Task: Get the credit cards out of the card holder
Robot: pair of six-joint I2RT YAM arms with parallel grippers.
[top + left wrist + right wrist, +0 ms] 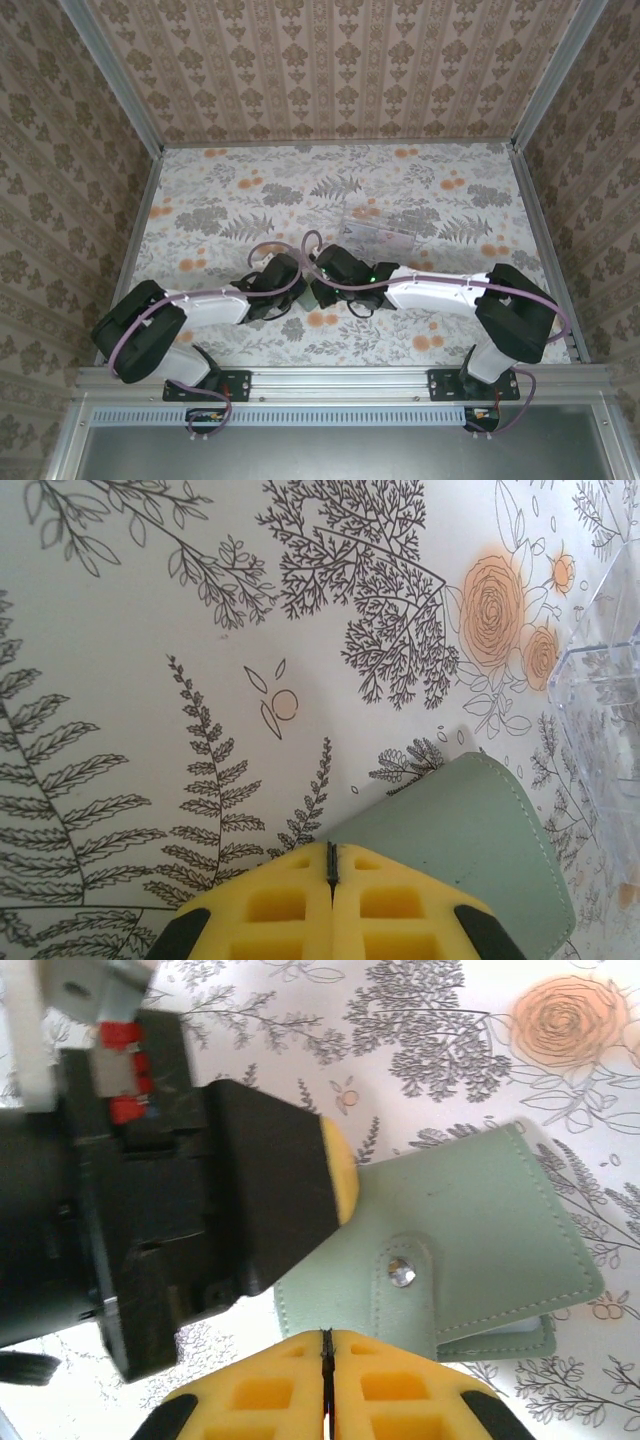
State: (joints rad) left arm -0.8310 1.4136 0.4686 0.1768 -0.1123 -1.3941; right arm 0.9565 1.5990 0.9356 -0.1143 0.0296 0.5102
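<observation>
Card holder [470, 1220], folded shut with its snap tab fastened, lying flat on the floral table [200, 200] between the two grippers, near the clear tray [605, 680]. Left gripper [332, 855]: fingers pressed together at the holder's left edge. Right gripper [326, 1338]: fingers slightly apart above the tab edge; whether the left pinches it cannot be told

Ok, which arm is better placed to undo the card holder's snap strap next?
Right, probably. The right gripper, fingers nearly shut, hovers near the snap strap of the closed card holder. The left gripper touches a corner away from the strap, seemingly steadying it.
</observation>
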